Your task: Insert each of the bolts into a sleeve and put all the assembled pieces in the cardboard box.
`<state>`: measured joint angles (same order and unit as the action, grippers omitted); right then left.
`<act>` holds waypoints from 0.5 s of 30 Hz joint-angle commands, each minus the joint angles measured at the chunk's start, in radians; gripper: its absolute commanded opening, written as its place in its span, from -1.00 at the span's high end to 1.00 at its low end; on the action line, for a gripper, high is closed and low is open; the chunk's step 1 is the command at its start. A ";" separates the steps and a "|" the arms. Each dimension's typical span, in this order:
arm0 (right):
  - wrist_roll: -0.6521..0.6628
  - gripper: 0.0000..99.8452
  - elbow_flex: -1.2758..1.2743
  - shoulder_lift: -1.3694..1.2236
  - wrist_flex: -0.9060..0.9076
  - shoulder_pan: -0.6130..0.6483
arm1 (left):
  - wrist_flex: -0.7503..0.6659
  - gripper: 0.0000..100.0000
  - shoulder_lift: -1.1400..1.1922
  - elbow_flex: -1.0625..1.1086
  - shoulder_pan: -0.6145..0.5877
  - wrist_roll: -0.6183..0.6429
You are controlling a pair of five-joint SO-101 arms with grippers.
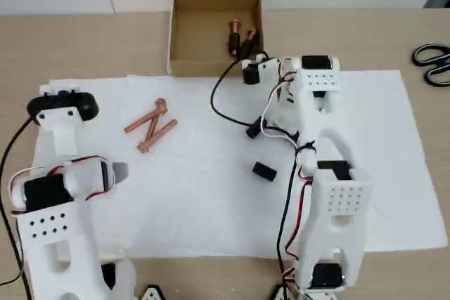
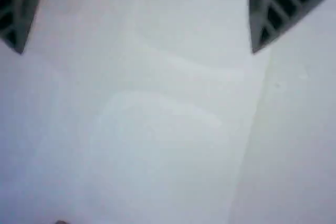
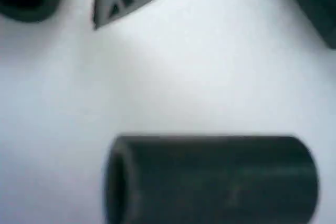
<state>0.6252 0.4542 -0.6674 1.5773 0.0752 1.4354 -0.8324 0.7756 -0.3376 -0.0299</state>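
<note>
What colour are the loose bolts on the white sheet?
Copper; the bolts show clearest in the high view.

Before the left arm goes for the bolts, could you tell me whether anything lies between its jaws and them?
Nothing visible does. The left gripper, jaws open, is above bare white cloth, and only that cloth lies between it and the three copper-coloured metal bolts.

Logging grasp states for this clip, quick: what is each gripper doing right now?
Left gripper: open, holding nothing, over the white cloth.
Right gripper: closed, holding a black cylindrical sleeve.
</note>
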 commanded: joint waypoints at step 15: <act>-0.086 0.64 0.144 0.085 0.140 -0.031 | -0.018 0.48 -0.014 -0.002 0.008 -0.002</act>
<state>0.5669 0.5478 -0.6659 1.6955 0.0460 1.4354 -0.8324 0.7756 -0.3376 -0.0299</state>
